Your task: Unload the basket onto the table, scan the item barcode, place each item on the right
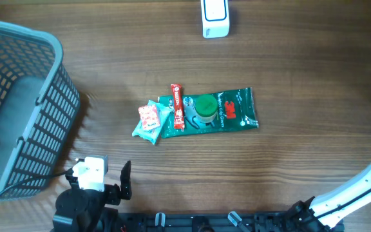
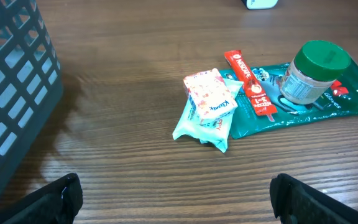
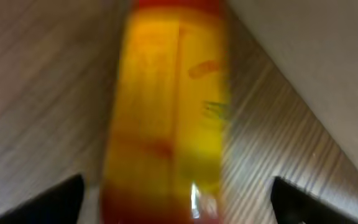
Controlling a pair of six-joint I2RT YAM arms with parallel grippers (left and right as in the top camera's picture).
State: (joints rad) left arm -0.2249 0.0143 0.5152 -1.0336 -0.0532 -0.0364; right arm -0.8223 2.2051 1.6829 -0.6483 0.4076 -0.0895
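Wooden tabletop, near an edge, bears a blurred yellow-and-red item, perhaps a bottle, resting free between the right hand's spread fingers, so nothing grips it. Other goods wait below the white scanner; left hand hangs released beside the basket.

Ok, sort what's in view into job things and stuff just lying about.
Job: white device, likely the scanner; blurred yellow-and-red item.
Lying about, probably: basket; green pouch; green-lidded jar; red stick; teal pack; pink packet.
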